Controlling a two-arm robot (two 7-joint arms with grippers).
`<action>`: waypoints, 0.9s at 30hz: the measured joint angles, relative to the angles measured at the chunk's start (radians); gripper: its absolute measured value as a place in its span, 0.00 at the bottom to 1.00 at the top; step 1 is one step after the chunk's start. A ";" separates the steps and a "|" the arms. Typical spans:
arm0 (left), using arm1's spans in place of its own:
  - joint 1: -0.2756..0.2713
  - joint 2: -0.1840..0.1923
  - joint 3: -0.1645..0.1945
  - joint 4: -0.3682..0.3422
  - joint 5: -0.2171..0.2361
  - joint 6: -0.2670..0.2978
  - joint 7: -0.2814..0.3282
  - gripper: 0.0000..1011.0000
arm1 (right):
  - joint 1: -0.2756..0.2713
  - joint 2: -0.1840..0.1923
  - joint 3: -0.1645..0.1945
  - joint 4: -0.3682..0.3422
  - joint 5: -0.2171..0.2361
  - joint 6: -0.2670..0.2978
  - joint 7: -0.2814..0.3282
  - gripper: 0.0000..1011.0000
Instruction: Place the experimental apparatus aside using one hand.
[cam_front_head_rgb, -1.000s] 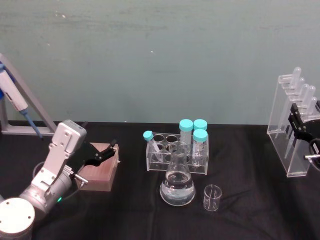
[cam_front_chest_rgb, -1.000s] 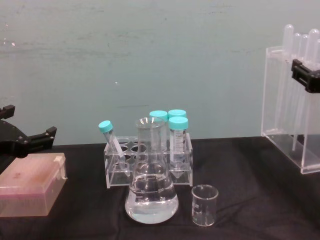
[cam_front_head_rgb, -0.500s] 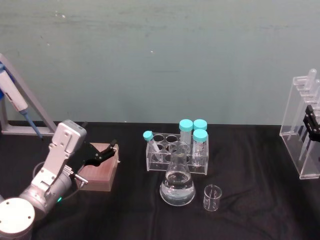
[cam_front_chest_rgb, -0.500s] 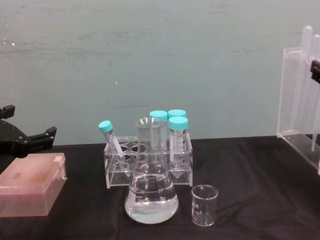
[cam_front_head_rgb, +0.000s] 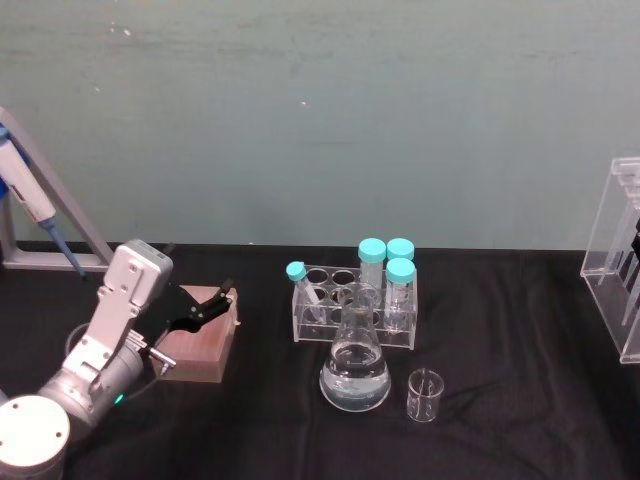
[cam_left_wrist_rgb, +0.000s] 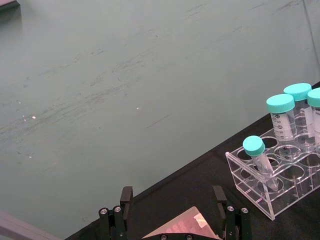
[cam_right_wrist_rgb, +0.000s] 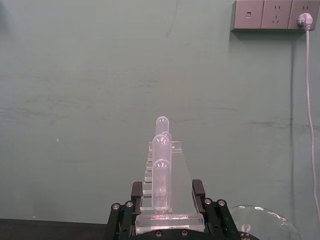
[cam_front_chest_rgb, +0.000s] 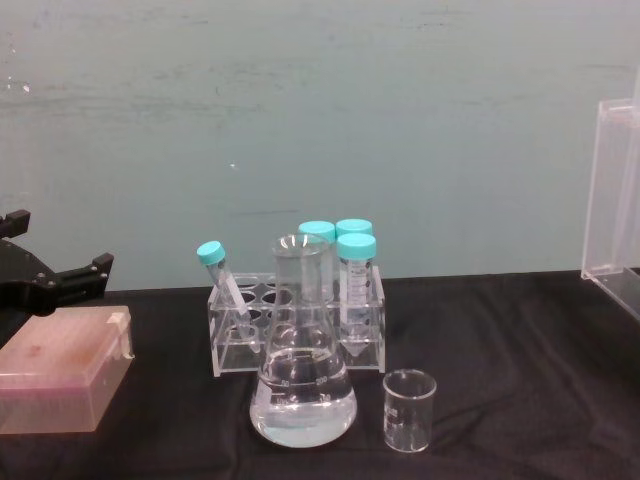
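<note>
A flask (cam_front_head_rgb: 354, 376) of clear liquid, a small beaker (cam_front_head_rgb: 424, 394) just beside it and a rack (cam_front_head_rgb: 352, 303) of teal-capped tubes crowd the middle of the black tabletop (cam_front_head_rgb: 505, 425), well apart from the right fingers (cam_right_wrist_rgb: 137, 194). Those fingers are clamped on the tall clear test-tube rack (cam_front_head_rgb: 610, 250), upright between them at the right edge. The left fingers (cam_front_head_rgb: 215, 300) hang spread apart just above a pink box (cam_front_head_rgb: 200, 345).

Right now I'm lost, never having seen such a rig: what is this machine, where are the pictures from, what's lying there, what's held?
A two-armed robot. Pictures come from its head, chest and each wrist. On the black table stand a flask of clear liquid, a small beaker, a tube rack and a pink box. The left claw hangs open over the box. The right claw grips the clear test-tube rack at far right.
</note>
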 joint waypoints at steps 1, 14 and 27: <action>0.000 0.000 0.000 0.000 0.000 0.000 0.000 0.99 | 0.000 0.001 0.002 0.001 0.002 0.001 0.001 0.60; 0.000 0.000 0.000 0.000 0.000 0.000 0.000 0.99 | 0.010 0.008 0.019 0.020 0.005 -0.002 -0.002 0.60; 0.000 0.000 0.000 0.000 0.000 0.000 0.000 0.99 | 0.033 0.011 0.034 0.059 -0.006 -0.009 -0.013 0.60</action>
